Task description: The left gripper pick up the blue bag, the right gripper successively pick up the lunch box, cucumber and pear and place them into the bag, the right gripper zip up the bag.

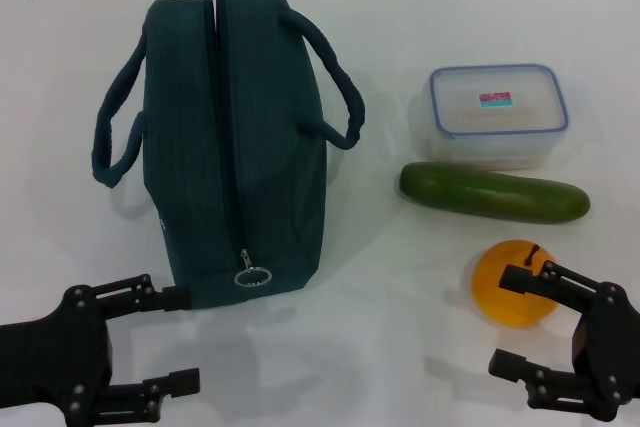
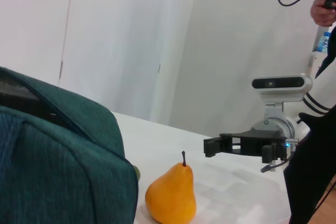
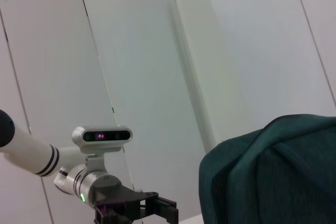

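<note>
Overall, white worktop [image 1: 380,347], pale panelled wall behind; a person stands at the right edge of the left wrist view. Blue bag [image 1: 235,137] upright at centre-left, long axis running away from the robot, zipper pull at the near end; lunch box [image 1: 498,102], cucumber [image 1: 493,194] lying crosswise, and pear [image 1: 512,285] to its right. Left gripper [image 1: 175,339] and right gripper [image 1: 512,319] hover near, both spread wide, empty.

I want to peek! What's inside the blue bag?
Nothing shows: the blue bag is unzipped but only narrowly parted, so its inside is hidden. The lunch box, cucumber and pear all sit outside on the table.
</note>
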### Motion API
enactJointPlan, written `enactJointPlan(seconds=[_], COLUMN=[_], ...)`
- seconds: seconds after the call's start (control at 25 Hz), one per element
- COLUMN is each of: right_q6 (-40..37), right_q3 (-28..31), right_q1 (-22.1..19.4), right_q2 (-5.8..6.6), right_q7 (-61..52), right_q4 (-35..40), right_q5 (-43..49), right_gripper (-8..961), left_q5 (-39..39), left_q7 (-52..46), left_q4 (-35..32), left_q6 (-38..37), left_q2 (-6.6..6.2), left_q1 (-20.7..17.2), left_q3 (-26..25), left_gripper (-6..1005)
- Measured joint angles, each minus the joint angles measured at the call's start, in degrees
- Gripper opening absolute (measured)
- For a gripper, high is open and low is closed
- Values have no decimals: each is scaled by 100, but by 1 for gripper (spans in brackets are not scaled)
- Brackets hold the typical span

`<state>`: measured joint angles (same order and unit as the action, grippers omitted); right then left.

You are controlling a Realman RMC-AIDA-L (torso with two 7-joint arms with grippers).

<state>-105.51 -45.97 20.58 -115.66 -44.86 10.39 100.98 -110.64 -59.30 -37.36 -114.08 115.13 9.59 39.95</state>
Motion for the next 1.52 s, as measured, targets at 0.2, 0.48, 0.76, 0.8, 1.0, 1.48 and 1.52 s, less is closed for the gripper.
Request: enactJointPlan(seconds=[0.2,0.48,0.76,0.8,1.0,1.48,1.52], right_q6=[2,4,2,1,-1,3,4], right_q3=[7,41,44,44,44,44,44], right_q1=[15,3,10,15,20,25,25], right_q2=[0,0,0,0,0,0,0], right_q7=[2,4,3,2,0,-16,-16], right_q4=[-2,-2,-2,-2,-2,-2,-2], right_q5=[0,0,0,0,-2,-9,-9], right_gripper=[857,856,856,856,856,856,856], left_q5=[3,146,370,372,371,281,225], left_q7=[-2,-386,-1923,-2150,-3083,-4786,-4991], left_q4=[0,1,1,1,-85,-915,-1071], left_q6=[0,-123,-212,-204,-162,361,387], left_q2=[0,-19,-57,-58,-107,-337,-338], left_q1=[-5,-47,96,136,378,862,938], left_q3=[-66,-165,-1087,-1218,-1642,-1751,-1751], left_gripper=[790,793,794,794,793,788,787])
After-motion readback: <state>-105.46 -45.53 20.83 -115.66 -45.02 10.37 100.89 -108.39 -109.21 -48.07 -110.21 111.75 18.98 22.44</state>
